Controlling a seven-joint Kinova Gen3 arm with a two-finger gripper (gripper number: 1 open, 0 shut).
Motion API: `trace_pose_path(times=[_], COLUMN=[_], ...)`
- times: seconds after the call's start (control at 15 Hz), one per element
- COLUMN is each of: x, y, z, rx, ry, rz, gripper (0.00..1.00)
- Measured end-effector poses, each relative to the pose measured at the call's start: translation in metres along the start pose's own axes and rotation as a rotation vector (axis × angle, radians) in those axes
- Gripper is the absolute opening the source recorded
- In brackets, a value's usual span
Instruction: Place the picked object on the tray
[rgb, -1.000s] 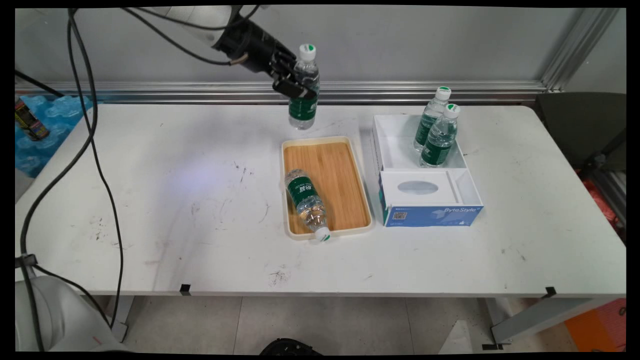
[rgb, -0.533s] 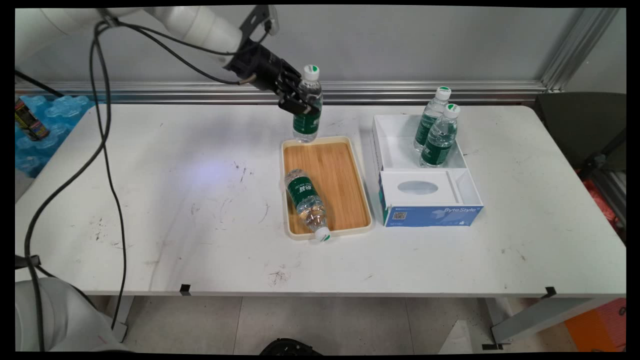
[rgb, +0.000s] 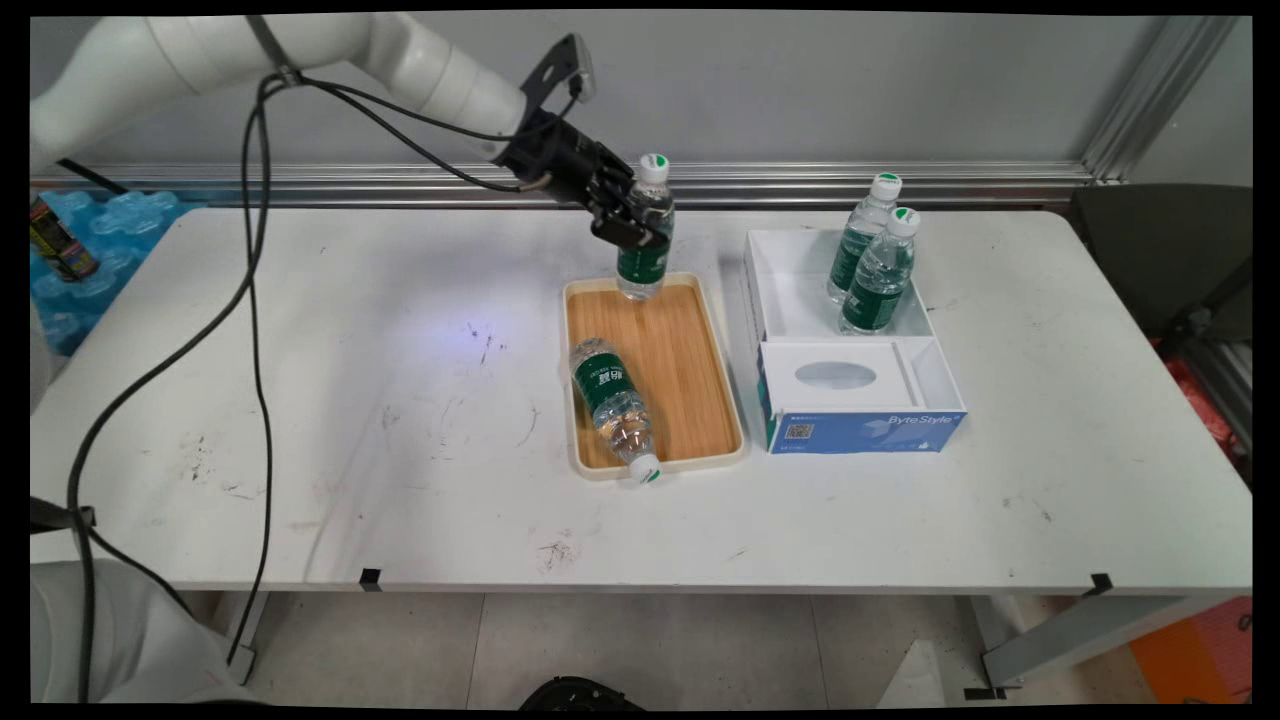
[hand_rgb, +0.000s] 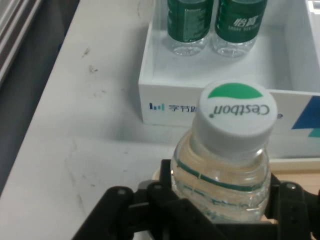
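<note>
A water bottle (rgb: 643, 232) with a green label and a white-and-green cap is being grasped around its upper body by the black gripper (rgb: 632, 215), whose fingers are being pressed against its sides; the bottle (hand_rgb: 223, 160) is being held upright at the far end of the wooden tray (rgb: 690, 380). Whether its base is touching the tray cannot be told. A second bottle (rgb: 612, 404) is lying on its side along the tray's left part, cap over the near rim. Two more bottles (rgb: 876, 265) are standing in the white box (rgb: 800, 300) just right of the tray.
</note>
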Motion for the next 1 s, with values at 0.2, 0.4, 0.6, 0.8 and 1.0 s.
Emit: trace_pose_path(times=[0.2,0.4,0.6,0.8,1.0], x=[-0.002,-0.006,-0.010,-0.011,-0.011], y=[-0.003,-0.006,-0.007,-0.007,-0.007], z=[0.016,0.026,0.034,0.039,0.040], rx=[-0.010,-0.015,-0.020,-0.024,-0.027], ry=[0.006,0.005,0.004,0.008,0.014], rz=[-0.002,-0.002,-0.003,0.000,0.007], gripper=[0.00,0.00,0.00,1.00,1.00])
